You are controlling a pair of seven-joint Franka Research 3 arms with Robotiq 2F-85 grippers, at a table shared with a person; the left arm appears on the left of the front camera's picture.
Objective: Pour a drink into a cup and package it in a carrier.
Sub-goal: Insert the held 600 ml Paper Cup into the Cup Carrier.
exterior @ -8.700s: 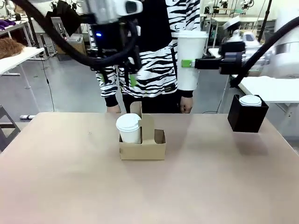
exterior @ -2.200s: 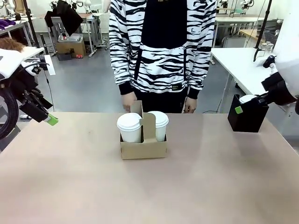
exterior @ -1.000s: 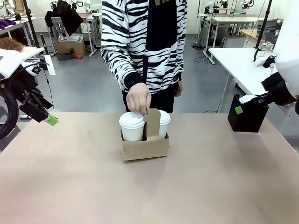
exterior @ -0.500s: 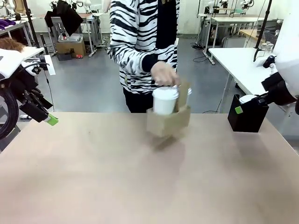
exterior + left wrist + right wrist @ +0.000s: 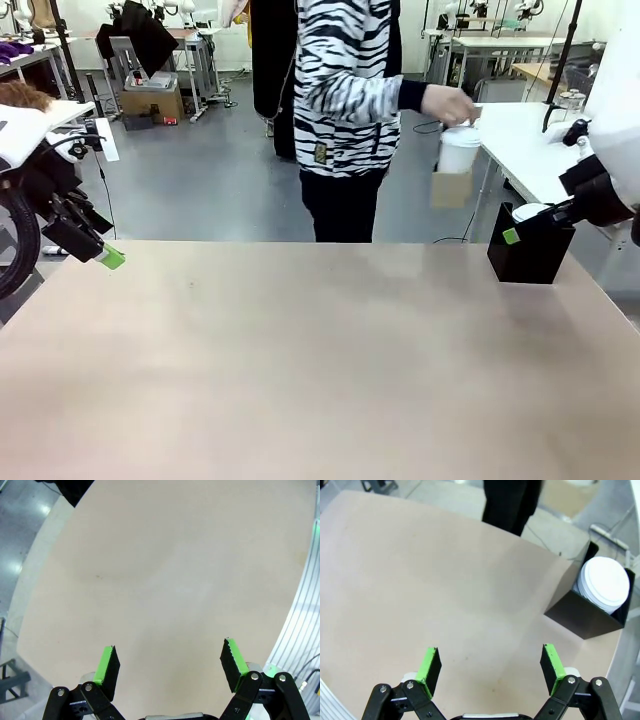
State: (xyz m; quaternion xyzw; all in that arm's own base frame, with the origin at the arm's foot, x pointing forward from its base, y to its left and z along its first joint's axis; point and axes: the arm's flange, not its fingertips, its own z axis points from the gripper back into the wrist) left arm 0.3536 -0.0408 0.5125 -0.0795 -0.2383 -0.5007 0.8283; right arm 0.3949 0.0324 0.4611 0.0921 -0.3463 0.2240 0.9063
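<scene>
Beyond the table's far right, a person's hand (image 5: 447, 103) holds the brown cardboard carrier (image 5: 452, 188) in the air with a lidded white cup (image 5: 459, 150) in it. The drink is not in view. My left gripper (image 5: 105, 255) hangs at the table's left edge. In the left wrist view it (image 5: 170, 660) stands open over bare tabletop. My right gripper (image 5: 511, 236) sits at the right edge, next to the black box (image 5: 528, 258). In the right wrist view it (image 5: 490, 662) is open too, with nothing between its fingers.
The black box (image 5: 580, 615) stands on the table's far right corner with a stack of white lids (image 5: 605, 582) in it. The person stands past the far edge, turned toward a white side table (image 5: 520, 140). The tan tabletop (image 5: 320, 360) lies bare.
The person has lifted the carrier with its cups off the middle of the table and carried it up and to the right, beyond the far edge. Both arms have moved.
</scene>
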